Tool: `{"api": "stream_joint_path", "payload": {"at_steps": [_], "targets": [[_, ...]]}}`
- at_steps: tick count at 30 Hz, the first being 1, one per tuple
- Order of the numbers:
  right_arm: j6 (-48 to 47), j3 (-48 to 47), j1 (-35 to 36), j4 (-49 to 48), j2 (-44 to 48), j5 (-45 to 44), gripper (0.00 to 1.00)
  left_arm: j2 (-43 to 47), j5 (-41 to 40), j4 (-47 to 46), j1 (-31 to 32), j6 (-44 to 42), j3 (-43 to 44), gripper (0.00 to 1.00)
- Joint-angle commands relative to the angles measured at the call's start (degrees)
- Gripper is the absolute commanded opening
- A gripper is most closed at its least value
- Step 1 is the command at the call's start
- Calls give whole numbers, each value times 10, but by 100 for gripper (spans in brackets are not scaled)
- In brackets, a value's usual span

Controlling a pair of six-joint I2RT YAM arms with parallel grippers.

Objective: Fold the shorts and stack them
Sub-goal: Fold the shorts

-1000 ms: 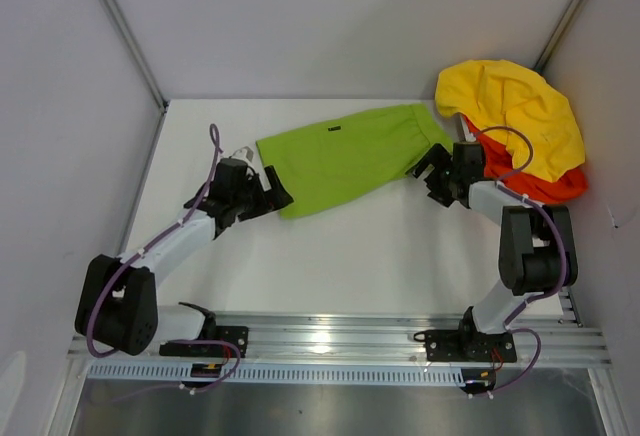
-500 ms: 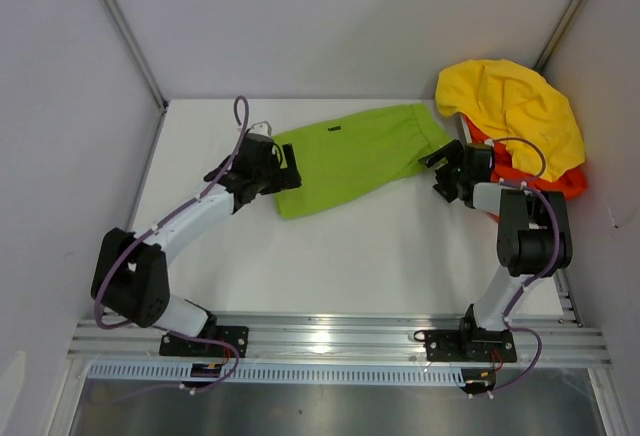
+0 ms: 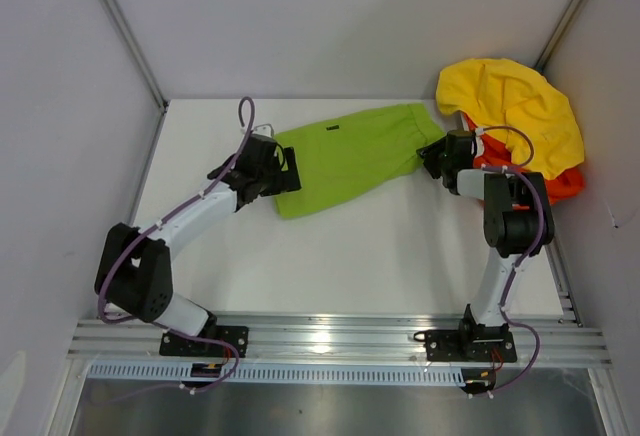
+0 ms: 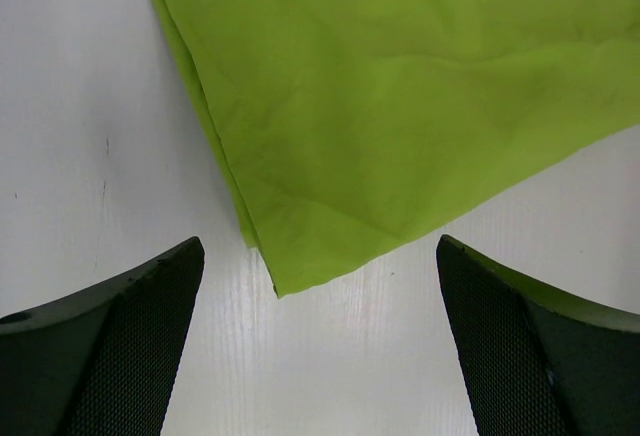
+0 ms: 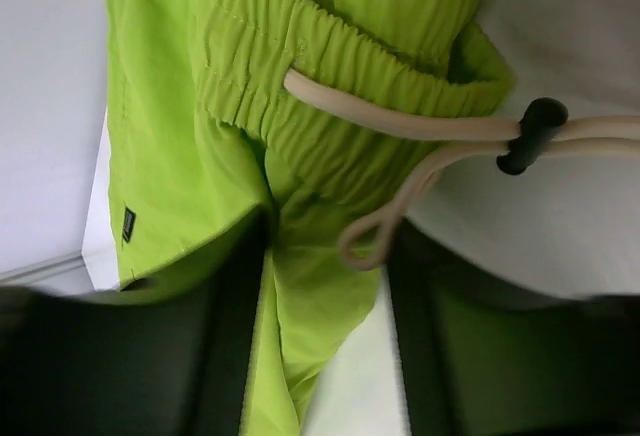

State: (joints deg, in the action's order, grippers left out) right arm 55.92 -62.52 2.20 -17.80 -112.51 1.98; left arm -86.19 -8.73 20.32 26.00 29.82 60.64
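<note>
While the left pincer point(image 4: 318, 248) gapes over the flat lime-green shorts' point(image 3: 350, 156) hem point(image 4: 235, 196), the right pincer point(image 5: 328, 246) straddles their waistband point(image 5: 330, 66), grip unclear.

The orange-red cloth shorts point(image 3: 566, 184) are largely hidden beneath a crumpled yellow cloth point(image 3: 515, 106), the lime-green cloth shorts point(image 4: 400, 106) are cut off by the left wrist view's edges, and the right gripper's point(image 5: 325, 356) dark fingers point(image 5: 140, 366) are blurred, so no grip can be told.

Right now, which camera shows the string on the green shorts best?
Right wrist: the drawstring and its black toggle show up close. The top camera shows the whole green shorts, string too small to see. Left wrist shows only a hem corner.
</note>
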Motion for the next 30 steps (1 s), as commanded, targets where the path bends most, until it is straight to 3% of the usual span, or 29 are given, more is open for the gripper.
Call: {"api": "stream_joint_path", "payload": {"at_steps": [1, 2, 3, 7, 12, 17, 20, 21, 23, 24, 26, 30], "targets": [[21, 8, 28, -10, -3, -58, 45, 52, -12, -5, 5, -16, 4, 99], [22, 16, 33, -20, 3, -63, 39, 56, -11, -4, 5, -16, 2, 99], [22, 28, 44, -22, 7, -68, 26, 59, -10, -2, 5, -16, 2, 99], [24, 52, 72, -21, 40, -100, 0, 80, -3, 3, 5, -15, -1, 99], [44, 95, 133, 15, 100, -155, 0, 98, -1, 10, 6, -16, -9, 99], [81, 115, 247, 102, 159, -222, 2, 101, 0, 8, 13, -18, -12, 99], [109, 122, 274, 159, 185, -238, 10, 93, 6, 9, 20, -20, -14, 99], [109, 133, 276, 154, 207, -218, 21, 89, 9, 7, 25, -20, -12, 99], [103, 155, 277, 143, 226, -197, 55, 84, 12, 7, 27, -21, -12, 99], [102, 158, 276, 153, 242, -183, 80, 78, 14, 7, 31, -22, -11, 99], [95, 170, 274, 174, 257, -172, 93, 71, 18, 7, 34, -24, -3, 99], [88, 227, 259, 153, 320, -120, 98, 44, 27, 16, 43, -29, 21, 99]]}}
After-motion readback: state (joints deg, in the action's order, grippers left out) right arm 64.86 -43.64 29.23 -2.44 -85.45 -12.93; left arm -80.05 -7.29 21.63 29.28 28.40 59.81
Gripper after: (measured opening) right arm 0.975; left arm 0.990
